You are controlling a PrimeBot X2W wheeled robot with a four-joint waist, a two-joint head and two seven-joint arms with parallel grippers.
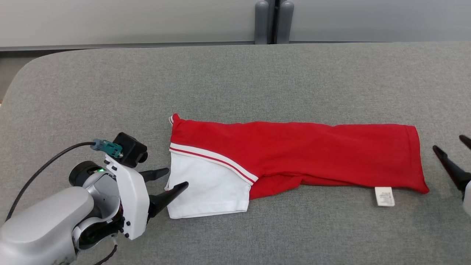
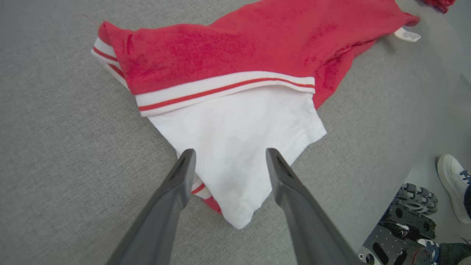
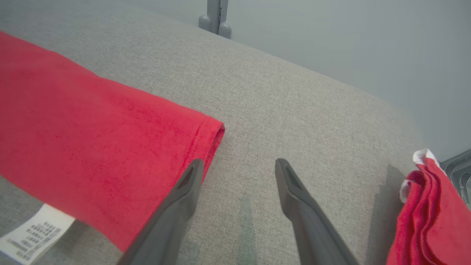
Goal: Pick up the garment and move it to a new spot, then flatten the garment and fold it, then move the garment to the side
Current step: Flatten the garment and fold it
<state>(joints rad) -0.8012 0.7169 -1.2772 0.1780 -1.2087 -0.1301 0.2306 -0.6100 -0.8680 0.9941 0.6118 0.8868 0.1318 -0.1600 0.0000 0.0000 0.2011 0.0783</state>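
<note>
You are looking at a red garment (image 1: 312,154) lying flat on a grey padded table (image 1: 235,81), folded lengthwise into one long band. At one end of the garment is a white sleeve (image 1: 209,184) with a red-striped trim where it joins the red body. A white care label (image 1: 384,196) pokes out from the garment's near edge.

The left gripper (image 1: 176,177) sits at the garment's sleeve end. Its fingers are spread apart either side of the sleeve's corner and hold nothing. The right gripper (image 1: 449,143) is just past the garment's hem end, fingers likewise apart and empty.

Judging by this, the garment looks already relocated, flattened and folded once along its length. A further fold to shorten the band, and the move aside, appear to remain.

The table is covered in woven grey fabric. Behind the garment stand a pale wall (image 1: 110,18) and two grey posts (image 1: 274,22). Past the garment's hem end, a second pile of red cloth (image 3: 434,213) lies near the table's edge. Off the table, on the garment's near side, a person's white shoe (image 2: 454,184) rests on the floor.
</note>
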